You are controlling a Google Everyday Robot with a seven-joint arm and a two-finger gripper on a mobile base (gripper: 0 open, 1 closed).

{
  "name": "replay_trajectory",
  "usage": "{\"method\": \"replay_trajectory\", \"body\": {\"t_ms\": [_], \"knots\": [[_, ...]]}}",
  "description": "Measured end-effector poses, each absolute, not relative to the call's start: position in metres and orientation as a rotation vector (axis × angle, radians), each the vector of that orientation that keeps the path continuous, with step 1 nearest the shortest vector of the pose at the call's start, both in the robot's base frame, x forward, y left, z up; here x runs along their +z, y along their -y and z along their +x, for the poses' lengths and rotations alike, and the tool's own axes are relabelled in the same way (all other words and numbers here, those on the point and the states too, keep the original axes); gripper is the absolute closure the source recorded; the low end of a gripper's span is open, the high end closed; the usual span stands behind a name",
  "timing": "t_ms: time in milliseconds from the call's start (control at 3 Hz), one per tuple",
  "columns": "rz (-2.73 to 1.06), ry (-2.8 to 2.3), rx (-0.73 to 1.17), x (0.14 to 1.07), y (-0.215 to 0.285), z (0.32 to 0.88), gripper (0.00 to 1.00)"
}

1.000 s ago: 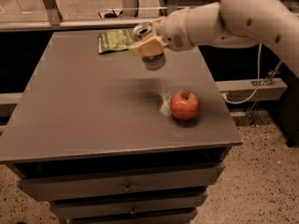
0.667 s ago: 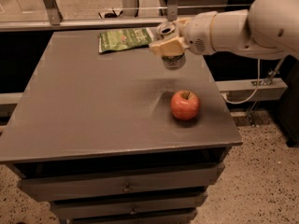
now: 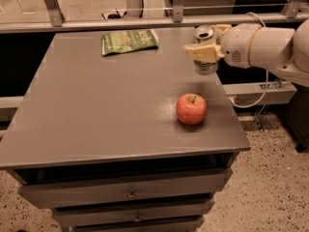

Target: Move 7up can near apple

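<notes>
The red-orange apple (image 3: 191, 108) sits on the grey table (image 3: 106, 105) near its front right corner. My gripper (image 3: 206, 47) reaches in from the right and is shut on the 7up can (image 3: 205, 64). The can is upright at the table's right edge, behind the apple; its shiny top (image 3: 204, 32) shows above the fingers. The can's base is above the tabletop. A gap of about one can width separates it from the apple.
A flat green snack bag (image 3: 129, 41) lies at the back of the table. A metal rail (image 3: 145, 22) runs behind the table. Drawers (image 3: 130, 192) are below the front edge. A cable hangs to the right of the table.
My gripper has carried the can to the right, from above the table's middle back to its right edge. The apple has not moved.
</notes>
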State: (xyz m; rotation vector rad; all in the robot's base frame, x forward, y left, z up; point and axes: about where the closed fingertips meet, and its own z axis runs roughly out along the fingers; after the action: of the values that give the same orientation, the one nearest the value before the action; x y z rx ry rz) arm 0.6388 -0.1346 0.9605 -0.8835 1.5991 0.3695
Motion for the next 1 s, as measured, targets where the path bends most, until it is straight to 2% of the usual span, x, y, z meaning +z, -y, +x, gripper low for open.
{"method": "replay_trajectory", "body": {"t_ms": [667, 1000], "knots": [[-0.736, -1.588, 0.414, 0.935, 0.154, 0.637, 1.0], [-0.692, -1.597, 0.449, 0.924, 0.153, 0.639, 0.82]]}}
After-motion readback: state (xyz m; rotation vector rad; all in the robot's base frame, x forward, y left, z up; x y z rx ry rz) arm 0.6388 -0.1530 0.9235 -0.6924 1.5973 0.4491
